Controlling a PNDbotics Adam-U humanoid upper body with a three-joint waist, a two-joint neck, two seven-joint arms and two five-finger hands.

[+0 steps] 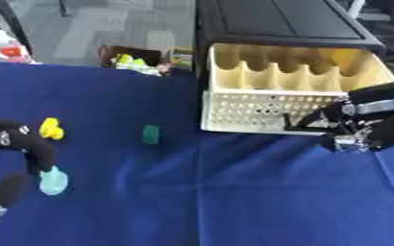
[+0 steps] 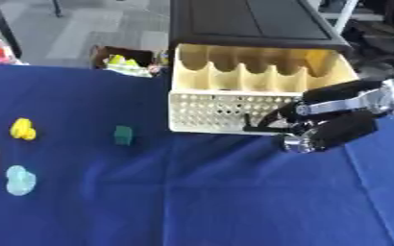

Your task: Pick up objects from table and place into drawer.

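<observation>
Drawer [image 2: 251, 84] pulled open at far right, top unobstructed. Right hand [image 2: 318, 120] occupies space against drawer front, right side. Near and centre table [image 2: 217, 202] bare. Left: yellow piece [image 2: 22, 129], green block [image 2: 123, 135], light-blue piece [image 2: 19, 180] well apart. Left hand [image 1: 19, 144] beside light-blue piece.

Cream drawer [image 2: 234, 113] pulled open, upper right of frame — yellow piece [image 2: 22, 129], green block [image 2: 123, 135] and pale cyan piece [image 2: 19, 180] lie apart at left.

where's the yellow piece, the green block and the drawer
yellow piece [image 2: 22, 129], right eye view, its middle
green block [image 2: 123, 135], right eye view, its front face
drawer [image 2: 226, 111], right eye view, its perforated front wall
</observation>
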